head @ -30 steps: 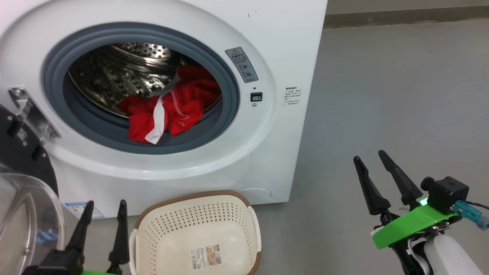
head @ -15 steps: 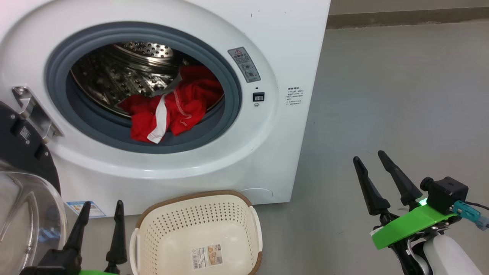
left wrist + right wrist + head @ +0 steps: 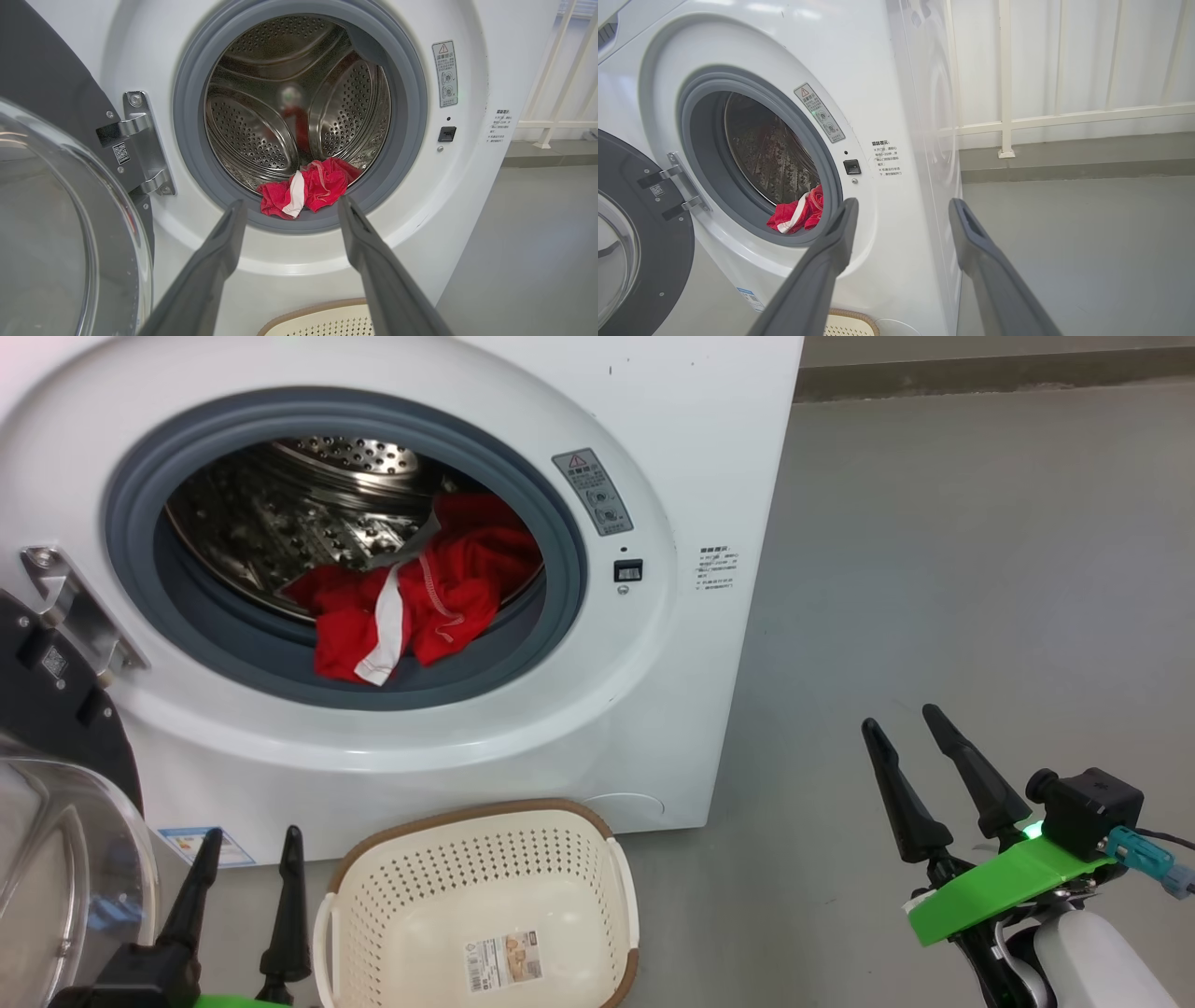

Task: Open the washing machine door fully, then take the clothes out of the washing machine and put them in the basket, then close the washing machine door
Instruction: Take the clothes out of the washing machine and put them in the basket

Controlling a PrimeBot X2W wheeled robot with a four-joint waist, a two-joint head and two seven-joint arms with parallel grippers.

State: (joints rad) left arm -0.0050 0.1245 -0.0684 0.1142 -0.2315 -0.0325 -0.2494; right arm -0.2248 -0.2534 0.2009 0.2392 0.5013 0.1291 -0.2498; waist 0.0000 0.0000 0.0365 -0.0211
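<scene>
We see the big white front-loading washing machine [image 3: 691, 476] across the upper left of the head view. Its smooth enamelled front curves around a matte grey rubber gasket [image 3: 560, 532] and a shiny perforated steel drum [image 3: 280, 513] with raised ribs. The bright red clothes with white trim [image 3: 439, 597] lie crumpled at the drum's lower lip and spill onto the gasket, with one white stripe hanging forward.

The round washing machine door [image 3: 47, 709], a glossy black rim around a bulging clear glass bowl, stands swung open at the left edge on a polished metal hinge [image 3: 75, 611]. In the left wrist view a small QR-code sticker [image 3: 122, 152] sits beside that hinge. A grey warning sticker with a red triangle [image 3: 592, 493] lies right of the opening; the print near it is too fine for us to read. A blue label [image 3: 238, 851] marks the machine's lower left corner.

The small cream-white perforated plastic basket [image 3: 467, 859], with a brown woven-look rim, rests on the grey floor [image 3: 980, 569] at bottom centre, just in front of the machine. A paper barcode label [image 3: 504, 959] lies on its bottom.

Our left gripper [image 3: 252, 835] sits at lower left, just beside the basket, with its jaws spread wide and holding nothing. Our right gripper [image 3: 902, 719], on a bright green plastic bracket [image 3: 1004, 887], hangs at lower right with its jaws equally wide and empty.
</scene>
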